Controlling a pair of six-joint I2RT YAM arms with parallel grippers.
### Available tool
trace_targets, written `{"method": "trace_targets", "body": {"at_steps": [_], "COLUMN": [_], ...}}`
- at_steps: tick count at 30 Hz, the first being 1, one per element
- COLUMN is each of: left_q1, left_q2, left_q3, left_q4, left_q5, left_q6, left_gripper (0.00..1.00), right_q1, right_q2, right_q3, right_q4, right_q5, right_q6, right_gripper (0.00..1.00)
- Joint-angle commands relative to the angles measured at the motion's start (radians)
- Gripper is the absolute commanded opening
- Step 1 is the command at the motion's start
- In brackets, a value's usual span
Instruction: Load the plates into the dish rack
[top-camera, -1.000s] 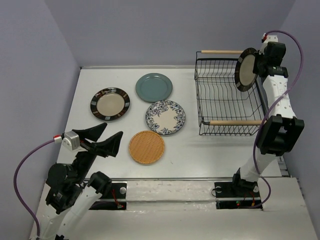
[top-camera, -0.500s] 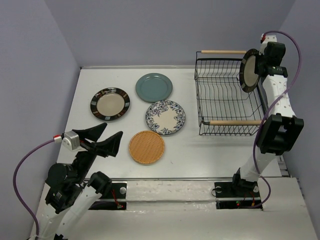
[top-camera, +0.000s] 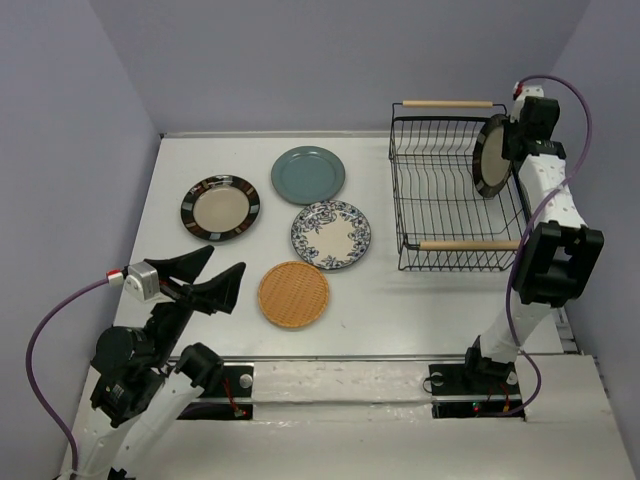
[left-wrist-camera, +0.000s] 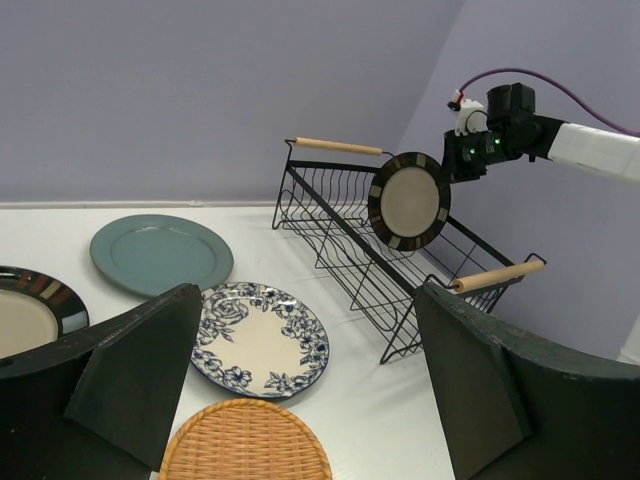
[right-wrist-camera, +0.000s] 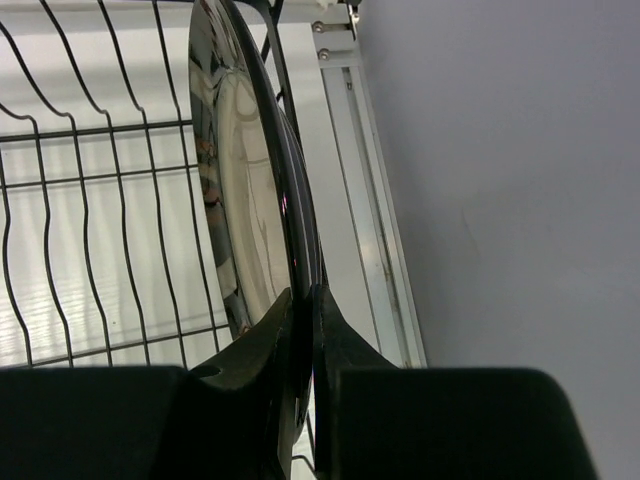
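white tabletop (top-camera: 200, 160) bears black wire dish rack (top-camera: 400, 200); beige glazed plate w/ dark striped rim (top-camera: 492, 155) upright over it, right gripper (right-wrist-camera: 300, 300) clamped on its edge. prob stiff, slick, brittle. left gripper (top-camera: 222, 262) jaws apart.

Dish rack (top-camera: 450, 200), upper right: matt black wire, pale wooden handles (top-camera: 447, 103). Striped-rim plate (right-wrist-camera: 240, 200) at rack: glossy, reflective glaze. Woven plate (top-camera: 294, 294), centre: rough basketwork. Table (top-camera: 200, 160): smooth matt white.

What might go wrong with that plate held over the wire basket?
The right tool pinches only the rim of the striped plate, held on edge; it might slip and drop. It hangs near the side wires of the dish rack, so it could knock them or miss a slot.
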Motion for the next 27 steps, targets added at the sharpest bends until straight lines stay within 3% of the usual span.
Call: {"method": "trace_targets", "body": {"at_steps": [1,11,15,16,19,22,27], "left_q1": [-0.009,-0.009,-0.009,-0.009,-0.009,-0.009,-0.009], "left_q2": [-0.001,0.004,0.011,0.014,0.031,0.05,0.122], "left_q3": [0.006,0.007,0.007,0.009,0.004,0.001,0.009], "left_q4": [0.032,0.024,0.015,0.015,0.018,0.016,0.001], "left_q5": [-0.009,-0.06,-0.133,-0.152,-0.195,-0.219,-0.227], "left_q6": [0.015,0.0,-0.043,-0.054,-0.076,-0.083,-0.086], "left_gripper": [0.99,0.99,0.99,0.99,0.99,0.99,0.99], "right_q1": [-0.002,0.007,0.007,0.007,0.007,0.007,0.007], "right_q2": [-0.045,-0.03,-0.02,-0.02,-0.025,-0.037,-0.047], "right_q3": [-0.011,-0.083,-0.085,-0.083,-0.059,-0.037,0.032], "right_q4": [0.216,0.255,0.254,0.254,0.237,0.228,0.163], "right_q5": [0.03,0.036,0.059,0.056,0.037,0.018,-0.025], "right_q6": [0.029,0.069,0.087,0.096,0.138,0.193,0.29], "right_gripper": [0.07,0.09,0.34,0.46,0.62,0.72,0.75]}}
